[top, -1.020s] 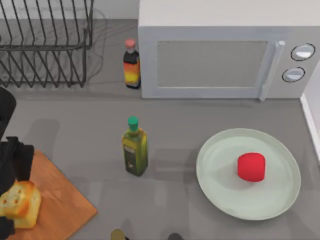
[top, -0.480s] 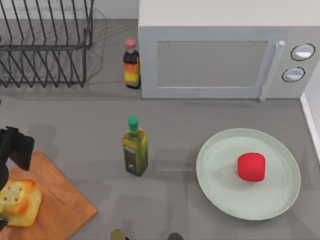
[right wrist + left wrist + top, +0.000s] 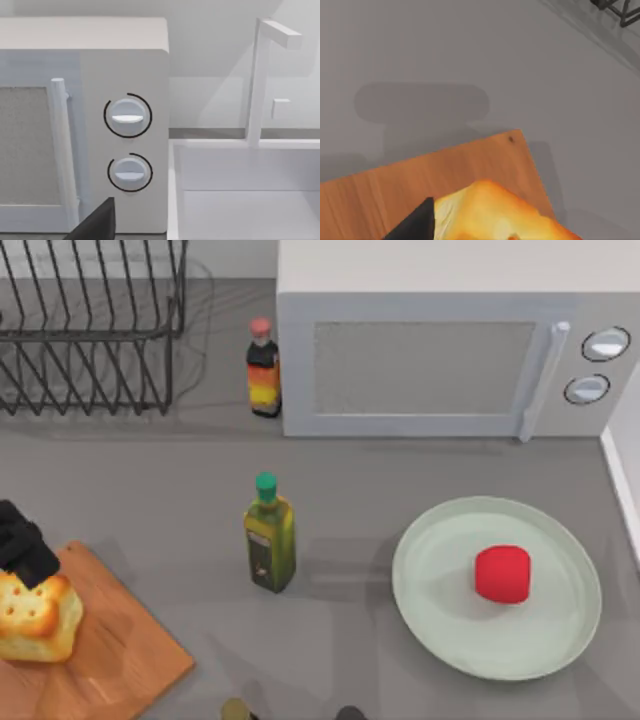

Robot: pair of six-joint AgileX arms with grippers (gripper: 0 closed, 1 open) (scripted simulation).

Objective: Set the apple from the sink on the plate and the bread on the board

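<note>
The golden bread (image 3: pixel 35 615) rests on the orange-brown board (image 3: pixel 120 660) at the table's front left. My left gripper (image 3: pixel 22 545) hovers open just behind the bread, clear of it. In the left wrist view, one dark fingertip (image 3: pixel 420 222) shows beside the bread (image 3: pixel 495 210) above the board (image 3: pixel 420 175). The red apple (image 3: pixel 502 573) lies on the mint-green plate (image 3: pixel 430 590) at the front right. The white sink (image 3: pixel 240 200) is empty in the right wrist view, where one fingertip (image 3: pixel 102 220) of my open right gripper shows.
A green-capped oil bottle (image 3: pixel 269 538) stands mid-table. A red-capped sauce bottle (image 3: pixel 263 370) stands beside the white microwave (image 3: pixel 440 350) at the back. A wire dish rack (image 3: pixel 90 330) fills the back left. A white faucet (image 3: pixel 260 85) rises over the sink.
My left gripper is still close behind the bread. The bread stays on the board. Apple and plate are unmoved.
</note>
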